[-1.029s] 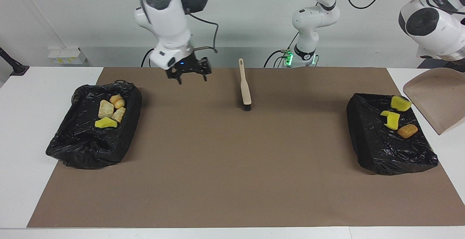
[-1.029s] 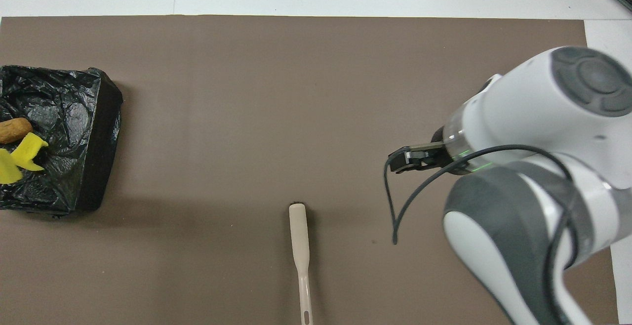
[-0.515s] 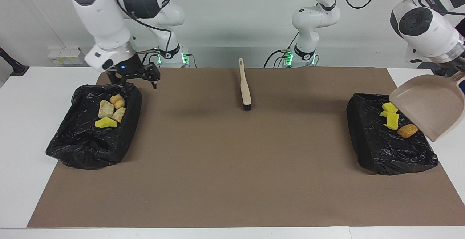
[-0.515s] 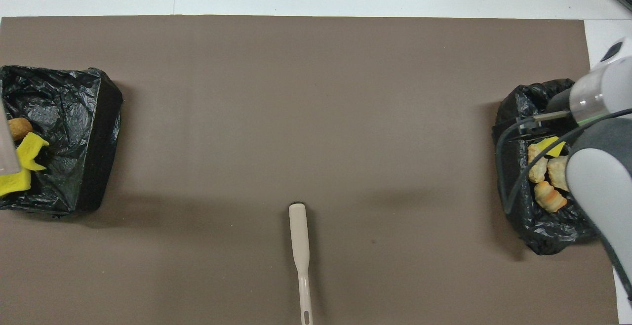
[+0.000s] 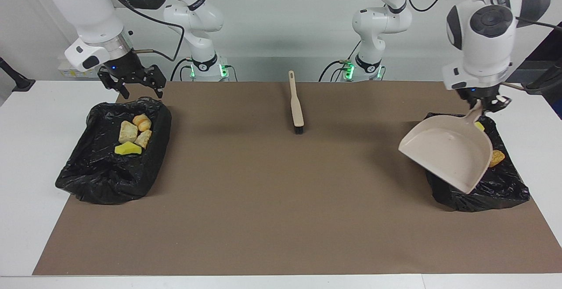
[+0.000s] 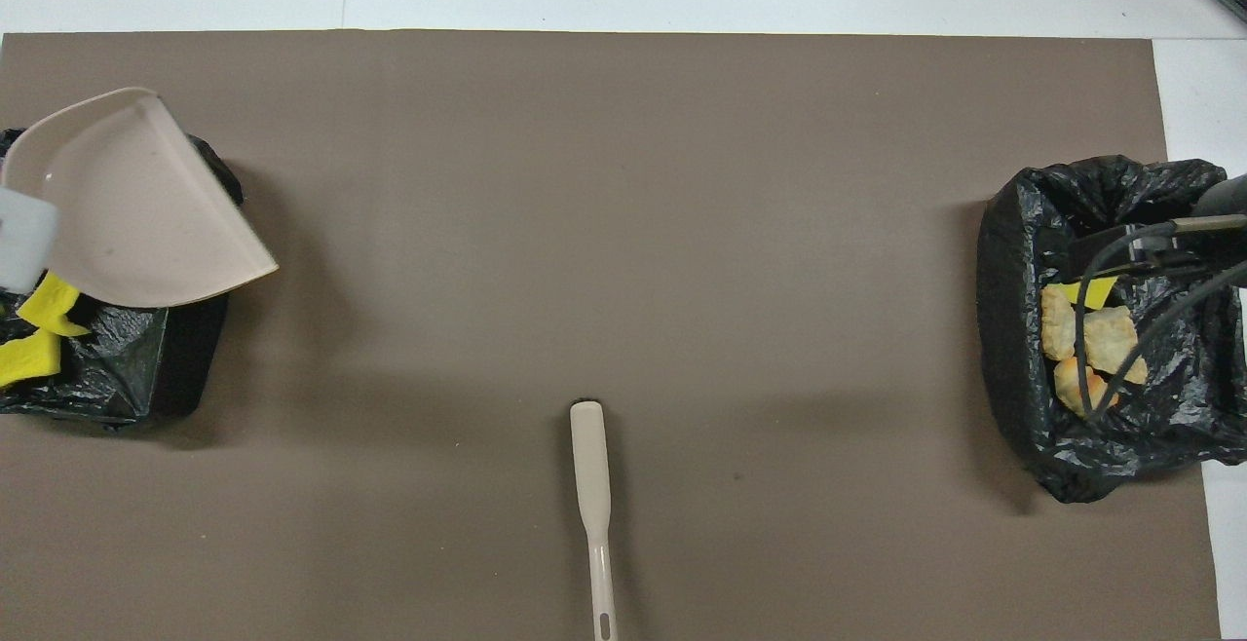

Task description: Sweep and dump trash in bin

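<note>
Facing view: left gripper (image 5: 482, 102) clamps dustpan (image 5: 448, 152) handle, pan tilted over one bin (image 5: 505, 188); right gripper (image 5: 131, 88) wide, empty. Trash (image 5: 131, 136) sits in both bins. Risk: swinging pan snags the liner

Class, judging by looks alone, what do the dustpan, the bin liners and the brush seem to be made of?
Dustpan: probably moulded plastic, smooth matte beige, thin curved walls.
Bin liners: thin plastic film, glossy black and crinkled.
Brush: pale beige handle, plastic or wood, unclear; dark bristles.

Bright, even overhead light; soft shadows on the mat (image 5: 272, 201); sharp focus.
</note>
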